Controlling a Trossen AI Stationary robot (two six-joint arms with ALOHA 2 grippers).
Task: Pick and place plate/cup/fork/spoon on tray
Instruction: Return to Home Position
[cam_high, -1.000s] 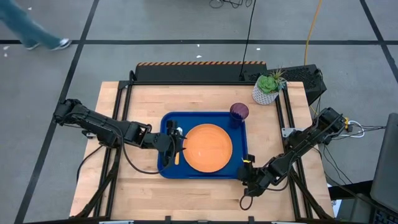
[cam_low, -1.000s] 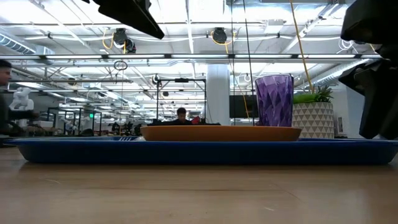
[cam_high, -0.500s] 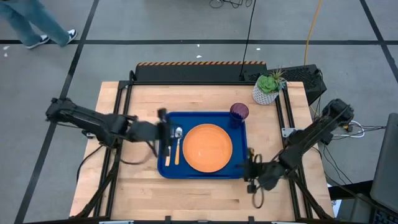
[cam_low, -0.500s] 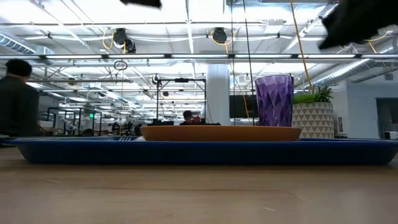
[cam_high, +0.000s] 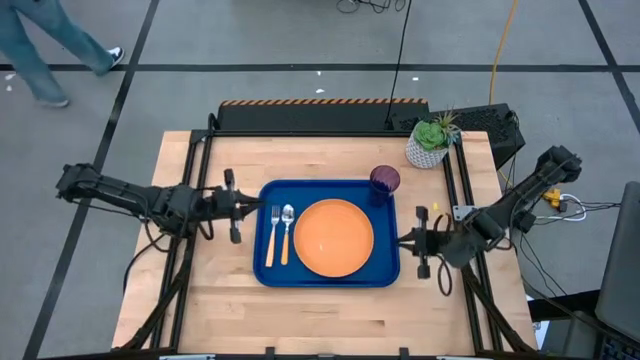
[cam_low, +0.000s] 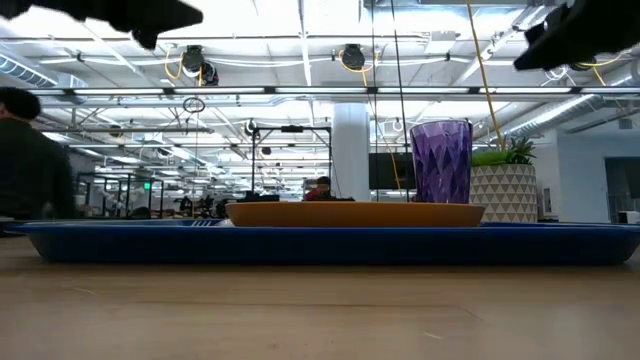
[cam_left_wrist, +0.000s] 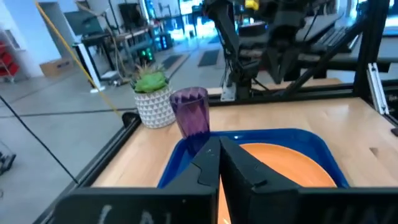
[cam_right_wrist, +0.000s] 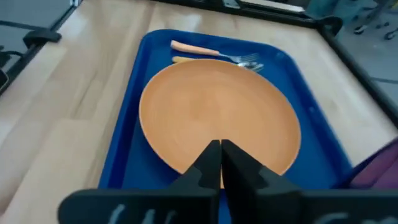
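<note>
Both arms have been drawn back off the tray (cam_high: 262, 272) since the earlier frame. Left gripper (cam_high: 235, 205) is held just beside the tray's left edge, right gripper (cam_high: 421, 241) just off its right edge; each claw is pinched together, empty. Fork (cam_high: 272, 235) and spoon (cam_high: 285, 233) lie side by side left of the plate (cam_high: 335, 238); the cup (cam_high: 384, 180) stands in the far right corner. Placement is judged complete; only retreat to rest remains.

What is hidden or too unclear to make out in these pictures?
- Low view: the orange-handled fork and spoon are hidden behind the lip of the blue plastic tray.
- Right wrist view: the spoon is mostly hidden behind the round orange plate; the dark purple cup is cut off by the edge.
- Low view: both grippers are cut off at the top.
</note>
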